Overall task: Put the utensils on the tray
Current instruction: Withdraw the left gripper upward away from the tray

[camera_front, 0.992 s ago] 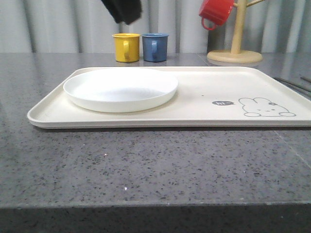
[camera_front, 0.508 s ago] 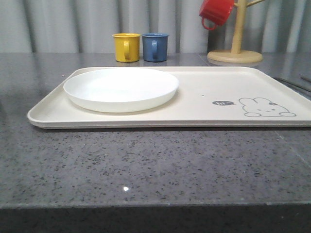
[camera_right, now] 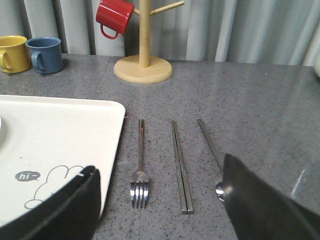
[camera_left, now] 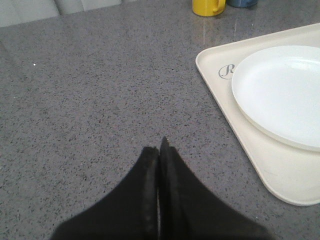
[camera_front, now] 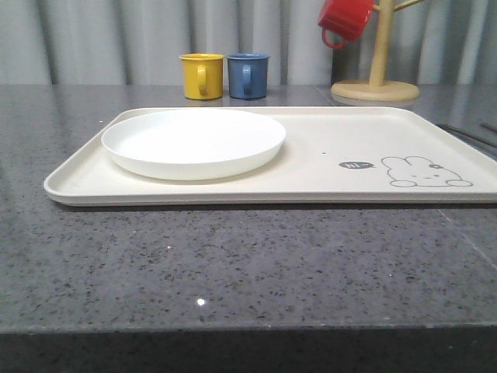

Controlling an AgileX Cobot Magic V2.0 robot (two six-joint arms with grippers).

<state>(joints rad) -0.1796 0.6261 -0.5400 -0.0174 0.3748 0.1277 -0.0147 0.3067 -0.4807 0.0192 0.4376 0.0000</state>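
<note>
The cream tray (camera_front: 326, 183) lies across the counter with the white plate (camera_front: 193, 142) on its left half. In the left wrist view my left gripper (camera_left: 159, 146) is shut with nothing in it, over bare counter beside the tray's (camera_left: 215, 70) left rim, the plate (camera_left: 280, 95) off to the side. To the right of the tray (camera_right: 60, 130), the fork (camera_right: 140, 155), the chopsticks (camera_right: 180, 165) and the spoon (camera_right: 209, 140) lie side by side on the counter. My right gripper (camera_right: 159, 165) stands open above their near ends. Its right finger hides part of the spoon's bowl.
A yellow mug (camera_front: 202, 75) and a blue mug (camera_front: 248, 74) stand behind the tray. A wooden mug tree (camera_front: 376, 87) holding a red mug (camera_front: 344, 19) stands at the back right. Bare grey counter lies in front of the tray and to its left.
A dark arm part at the top of the front view a couple of seconds ago has moved out of that view. The tray and plate have not moved.
</note>
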